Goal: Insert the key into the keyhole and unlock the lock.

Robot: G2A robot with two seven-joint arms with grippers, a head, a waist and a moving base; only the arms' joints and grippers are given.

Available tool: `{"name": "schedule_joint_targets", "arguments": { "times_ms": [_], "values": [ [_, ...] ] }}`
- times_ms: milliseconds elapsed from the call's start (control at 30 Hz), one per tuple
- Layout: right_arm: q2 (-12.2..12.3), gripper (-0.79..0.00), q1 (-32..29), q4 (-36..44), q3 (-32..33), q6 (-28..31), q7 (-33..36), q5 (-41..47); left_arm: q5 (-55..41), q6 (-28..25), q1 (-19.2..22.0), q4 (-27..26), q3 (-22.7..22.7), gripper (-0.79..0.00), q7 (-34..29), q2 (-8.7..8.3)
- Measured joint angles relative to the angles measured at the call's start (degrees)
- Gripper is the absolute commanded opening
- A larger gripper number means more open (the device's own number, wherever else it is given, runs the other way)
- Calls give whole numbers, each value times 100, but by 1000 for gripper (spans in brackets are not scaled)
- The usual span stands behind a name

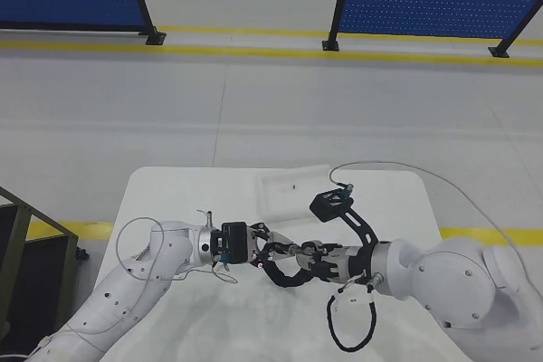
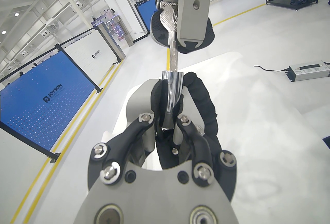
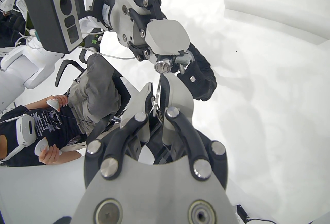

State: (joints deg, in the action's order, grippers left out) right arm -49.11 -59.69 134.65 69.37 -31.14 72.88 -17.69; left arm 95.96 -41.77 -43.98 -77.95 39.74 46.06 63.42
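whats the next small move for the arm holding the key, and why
Probably push the key straight along its blade, deeper into the lock. The right tool is shut on the key's head and the left tool is shut on the chrome lock. The blade tip meets the keyhole end, but most of the blade is outside, so turning looks premature.
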Motion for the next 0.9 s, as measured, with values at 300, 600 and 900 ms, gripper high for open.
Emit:
{"name": "schedule_joint_targets", "arguments": {
  "times_ms": [300, 600, 900],
  "values": [
    [11, -785, 56, 0, -187, -62, -36, -102, 31, -44, 14, 16, -6, -785, -30, 46],
    [70, -785, 71, 0, -410, -251, -225, -403, 76, -91, 42, 26, -5, -785, -157, 88],
    [173, -785, 93, 0, -533, -388, -361, -468, 73, -100, 24, 18, 46, -785, -237, 111]
  ]
}}
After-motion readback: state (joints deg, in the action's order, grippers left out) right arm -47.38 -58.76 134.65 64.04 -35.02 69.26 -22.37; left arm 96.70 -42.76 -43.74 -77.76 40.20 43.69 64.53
